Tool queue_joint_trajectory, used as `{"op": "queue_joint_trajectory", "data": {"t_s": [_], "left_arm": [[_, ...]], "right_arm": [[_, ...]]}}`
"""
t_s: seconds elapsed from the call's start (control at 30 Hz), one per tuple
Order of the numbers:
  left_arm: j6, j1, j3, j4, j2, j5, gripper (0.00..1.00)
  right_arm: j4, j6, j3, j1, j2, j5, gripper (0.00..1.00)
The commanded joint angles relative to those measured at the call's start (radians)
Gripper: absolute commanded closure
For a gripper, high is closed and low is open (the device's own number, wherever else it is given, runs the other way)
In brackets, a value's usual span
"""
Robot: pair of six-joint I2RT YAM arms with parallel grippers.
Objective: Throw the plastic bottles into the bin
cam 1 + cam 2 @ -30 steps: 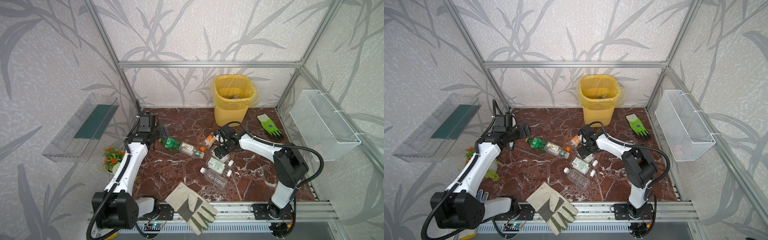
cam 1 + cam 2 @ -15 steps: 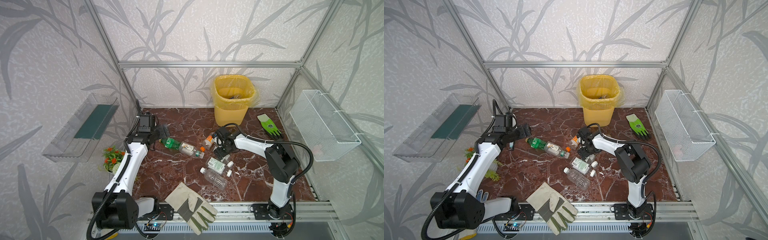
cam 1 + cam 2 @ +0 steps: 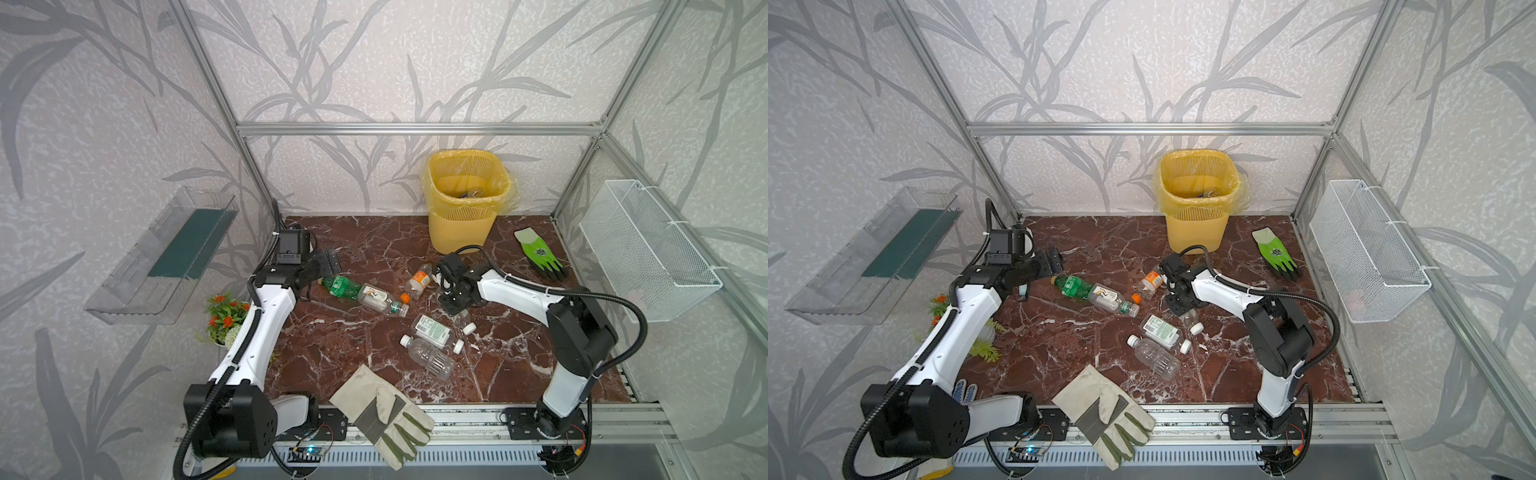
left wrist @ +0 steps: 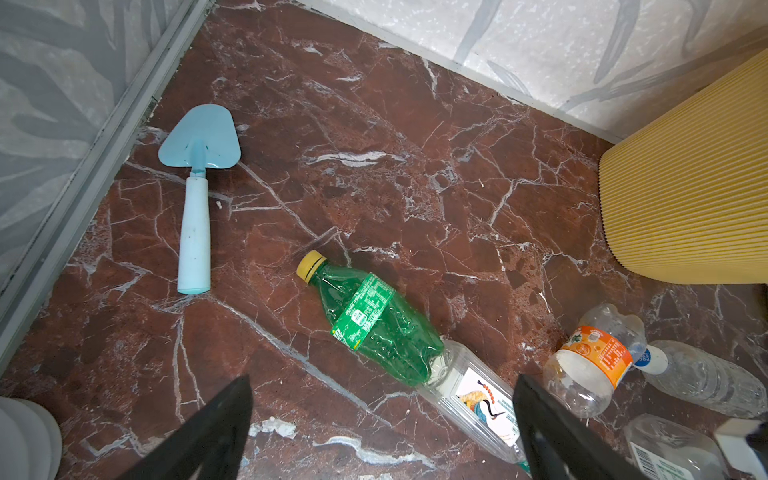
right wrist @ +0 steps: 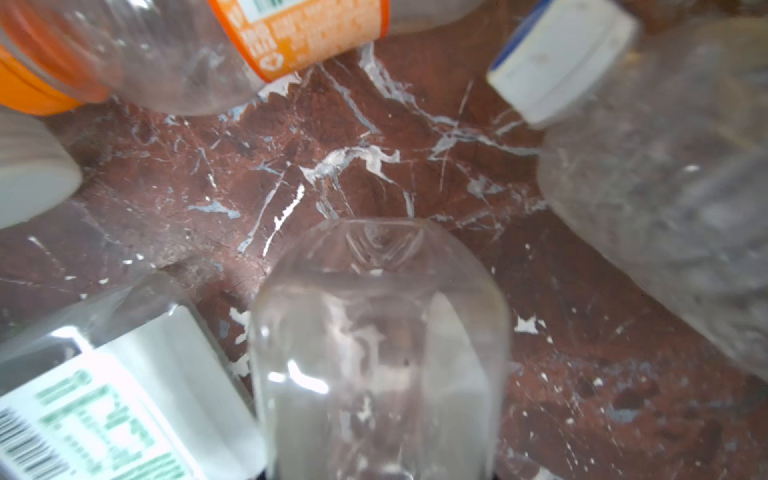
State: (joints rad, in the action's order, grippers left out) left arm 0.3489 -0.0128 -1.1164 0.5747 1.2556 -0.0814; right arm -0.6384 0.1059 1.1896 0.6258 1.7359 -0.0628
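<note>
clear smooth bottle (image 5: 378,345), clamped in right pincer (image 3: 456,307)

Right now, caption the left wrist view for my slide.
Open left tool facing the green bottle, with a blue trowel and the yellow bin nearby.

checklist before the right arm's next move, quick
1. Right gripper shut on the clear bottle: ok.
2. Grip firm enough to lift: cannot tell.
3. White-label bottle free of the held one: cannot tell, they lie very close.
4. Bin upright, mouth open: ok.
5. Left gripper open, holding nothing: ok.
</note>
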Motion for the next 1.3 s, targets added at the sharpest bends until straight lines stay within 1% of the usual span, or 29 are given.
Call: {"op": "queue_joint_trajectory", "data": {"t_s": [0.0,0.17,0.2,0.27,0.3,0.37,0.43,0.47,0.53,0.63,0.67,0.7,0.73,0.77,0.8,0.87,0.9,0.93,0.97,1.0,1.03,1.07,1.1,1.13,1.23,1.27], "left_arm": [[-0.004,0.001,0.012,-0.004,0.020,-0.041,0.03],[0.016,0.000,0.007,-0.019,0.052,-0.127,0.05],[0.021,0.000,0.007,-0.023,0.052,-0.137,0.05],[0.026,-0.003,0.009,-0.025,0.048,-0.145,0.05],[0.028,-0.002,0.010,-0.028,0.042,-0.145,0.05],[0.033,-0.003,0.013,-0.030,0.032,-0.147,0.05],[0.040,-0.005,0.015,-0.032,0.020,-0.151,0.05],[0.054,-0.006,0.018,-0.032,0.013,-0.150,0.05],[0.128,-0.009,0.025,-0.014,0.000,-0.163,0.05],[0.281,-0.025,0.114,-0.050,-0.073,-0.181,0.05],[0.321,-0.034,0.159,-0.084,-0.104,-0.189,0.04],[0.350,-0.040,0.193,-0.106,-0.137,-0.174,0.03],[0.366,-0.047,0.217,-0.106,-0.157,-0.150,0.02],[0.369,-0.051,0.239,-0.099,-0.174,-0.126,0.01],[0.370,-0.052,0.257,-0.078,-0.183,-0.099,0.01],[0.379,-0.053,0.295,-0.039,-0.191,-0.073,0.01],[0.388,-0.055,0.325,-0.044,-0.195,-0.076,0.01],[0.405,-0.056,0.354,-0.053,-0.198,-0.078,0.01],[0.422,-0.055,0.382,-0.067,-0.200,-0.086,0.01],[0.437,-0.055,0.401,-0.081,-0.198,-0.088,0.01],[0.451,-0.055,0.409,-0.088,-0.193,-0.082,0.01],[0.471,-0.054,0.415,-0.098,-0.184,-0.072,0.01],[0.481,-0.054,0.416,-0.116,-0.170,-0.071,0.01],[0.486,-0.054,0.414,-0.130,-0.155,-0.071,0.01],[0.502,-0.054,0.380,-0.135,-0.082,-0.072,0.01],[0.509,-0.054,0.369,-0.142,-0.053,-0.070,0.01]], "right_arm": [[-0.029,0.125,-0.102,-0.049,-0.182,-0.013,0.69],[0.051,0.330,-0.428,-0.257,-0.566,0.078,0.68],[0.061,0.348,-0.492,-0.287,-0.648,0.073,0.68],[0.031,0.381,-0.562,-0.341,-0.777,0.063,0.68],[0.009,0.384,-0.576,-0.379,-0.827,0.069,0.68],[0.004,0.376,-0.559,-0.438,-0.870,0.097,0.67],[0.041,0.352,-0.456,-0.459,-0.834,0.130,0.66],[0.058,0.334,-0.355,-0.459,-0.775,0.145,0.65],[0.065,0.301,-0.094,-0.456,-0.622,0.192,0.65],[0.018,0.284,0.430,-0.443,-0.374,0.234,0.65],[-0.017,0.283,0.644,-0.445,-0.277,0.256,0.62],[-0.077,0.287,0.867,-0.446,-0.168,0.290,0.51],[-0.150,0.291,1.071,-0.448,-0.069,0.344,0.36],[-0.272,0.283,1.323,-0.441,0.068,0.403,0.17],[-0.431,0.268,1.587,-0.428,0.196,0.390,0.01],[-0.685,0.208,1.976,-0.413,0.393,0.315,0.01],[-0.714,0.198,1.883,-0.427,0.367,0.316,0.01],[-0.714,0.199,1.770,-0.434,0.318,0.283,0.01],[-0.692,0.188,1.617,-0.429,0.255,0.218,0.01],[-0.622,0.178,1.463,-0.425,0.174,0.175,0.01],[-0.495,0.173,1.271,-0.426,0.076,0.169,0.01],[-0.319,0.175,1.045,-0.427,-0.056,0.162,0.01],[-0.092,0.156,0.827,-0.429,-0.187,0.162,0.01],[-0.001,0.167,0.707,-0.434,-0.262,0.148,0.01],[0.008,0.133,0.595,-0.445,-0.370,0.095,0.01],[0.028,0.119,0.535,-0.445,-0.412,0.085,0.01]]}}
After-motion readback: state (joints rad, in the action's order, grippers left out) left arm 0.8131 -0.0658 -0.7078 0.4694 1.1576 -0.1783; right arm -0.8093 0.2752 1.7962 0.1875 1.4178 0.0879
